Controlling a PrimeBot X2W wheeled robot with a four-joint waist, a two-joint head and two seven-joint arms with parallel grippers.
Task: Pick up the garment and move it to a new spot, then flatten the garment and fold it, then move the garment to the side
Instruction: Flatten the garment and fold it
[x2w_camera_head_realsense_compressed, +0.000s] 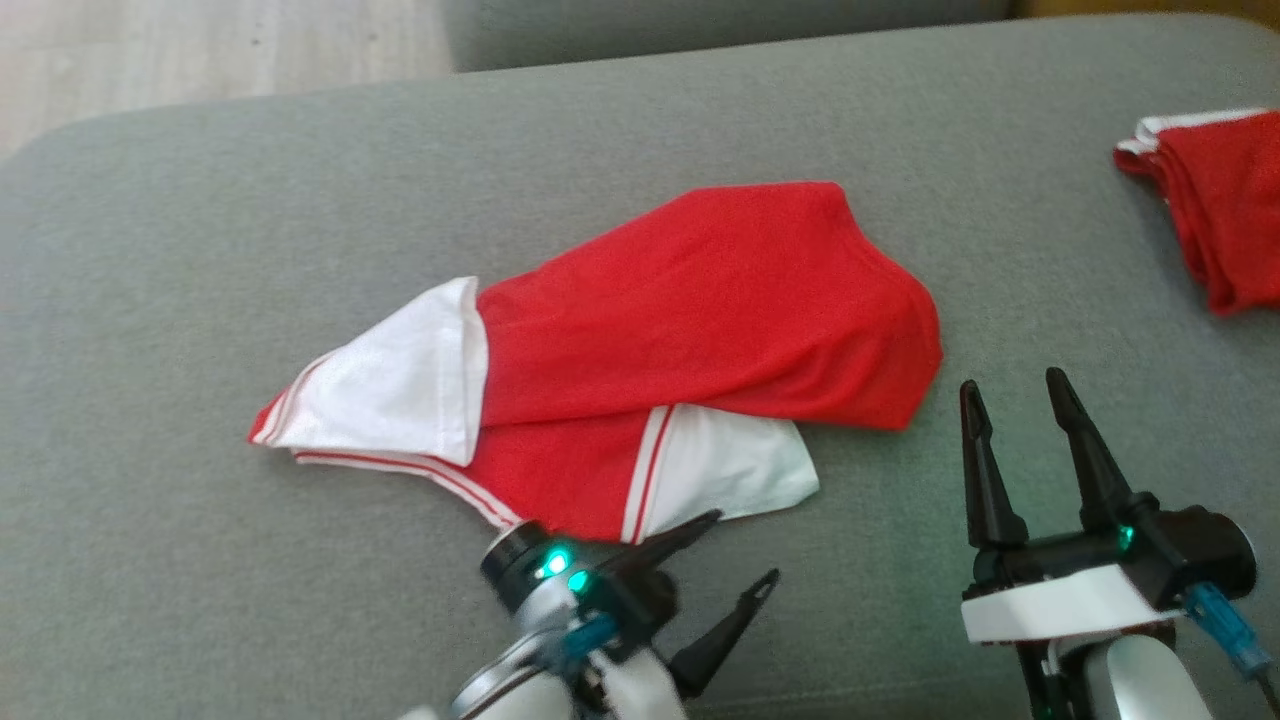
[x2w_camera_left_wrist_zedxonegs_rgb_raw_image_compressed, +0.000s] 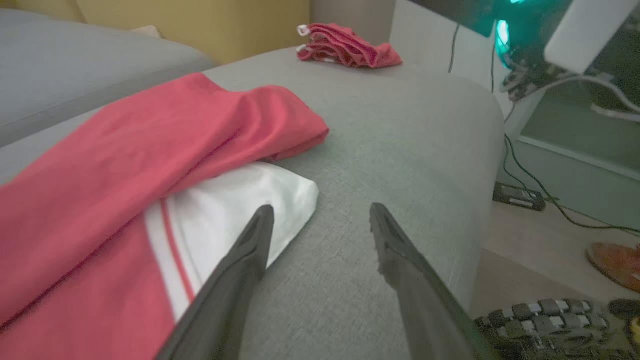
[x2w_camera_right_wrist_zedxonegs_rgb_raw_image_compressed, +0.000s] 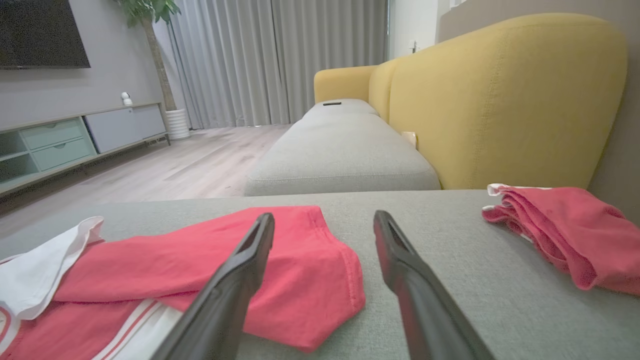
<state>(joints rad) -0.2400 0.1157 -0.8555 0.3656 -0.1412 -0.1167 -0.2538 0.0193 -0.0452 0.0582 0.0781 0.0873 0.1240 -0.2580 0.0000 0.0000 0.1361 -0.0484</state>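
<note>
Garment free, left gripper wide open, empty

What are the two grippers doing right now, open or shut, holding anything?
Left gripper: open, holding nothing, by the red and white shirt.
Right gripper: open, holding nothing.
</note>
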